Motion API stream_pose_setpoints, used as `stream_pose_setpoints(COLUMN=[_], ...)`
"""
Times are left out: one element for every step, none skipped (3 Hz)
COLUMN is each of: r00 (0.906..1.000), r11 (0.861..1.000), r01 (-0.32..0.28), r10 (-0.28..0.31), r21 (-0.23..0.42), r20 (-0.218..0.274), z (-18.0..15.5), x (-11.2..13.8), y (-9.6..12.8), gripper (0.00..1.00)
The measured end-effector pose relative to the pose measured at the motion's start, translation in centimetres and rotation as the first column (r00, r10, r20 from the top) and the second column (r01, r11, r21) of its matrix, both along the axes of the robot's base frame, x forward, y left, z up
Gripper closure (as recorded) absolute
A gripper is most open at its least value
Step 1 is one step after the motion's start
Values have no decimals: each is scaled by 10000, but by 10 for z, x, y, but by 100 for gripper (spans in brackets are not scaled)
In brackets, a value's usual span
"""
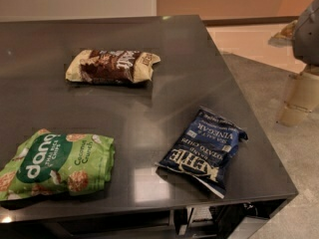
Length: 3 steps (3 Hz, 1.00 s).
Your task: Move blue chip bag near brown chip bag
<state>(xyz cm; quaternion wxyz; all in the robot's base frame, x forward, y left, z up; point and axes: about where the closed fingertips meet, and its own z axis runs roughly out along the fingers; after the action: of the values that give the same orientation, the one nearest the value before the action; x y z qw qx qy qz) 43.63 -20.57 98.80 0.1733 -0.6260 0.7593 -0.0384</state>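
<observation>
The blue chip bag [203, 151] reads "KETTLE", "POTATO CHIPS" and "VINEGAR" in white, upside down from this view. The green bag [55, 163] says "dang" in white, with "Coconut Crunch" beside it. The white lettering on the brown chip bag [112, 66] is too blurred to read. The hand [300, 98], off to the right of the tabletop [149, 113], bears no legible text.

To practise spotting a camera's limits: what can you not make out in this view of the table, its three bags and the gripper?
Gripper: at the right edge of the camera view, off the table; cut off by the frame.
Brown chip bag: white lettering blurred, unreadable.
Blue chip bag: smallest print too small to read.
Green bag: left end runs to the frame edge.
Space under the table: too dark.
</observation>
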Motion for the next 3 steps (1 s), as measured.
stream_pose_setpoints(r00=[9920,9675,9311], r11=[9924,9678,9294], r01=[-1226,-2502,-3626], r10=[1224,2489,3581], r21=[-40,-265,-689], r20=[-321,-439,-687], z=[-12,-31,-63], x=[-3,-7,-8], y=[18,38,56], gripper=[0,0,0])
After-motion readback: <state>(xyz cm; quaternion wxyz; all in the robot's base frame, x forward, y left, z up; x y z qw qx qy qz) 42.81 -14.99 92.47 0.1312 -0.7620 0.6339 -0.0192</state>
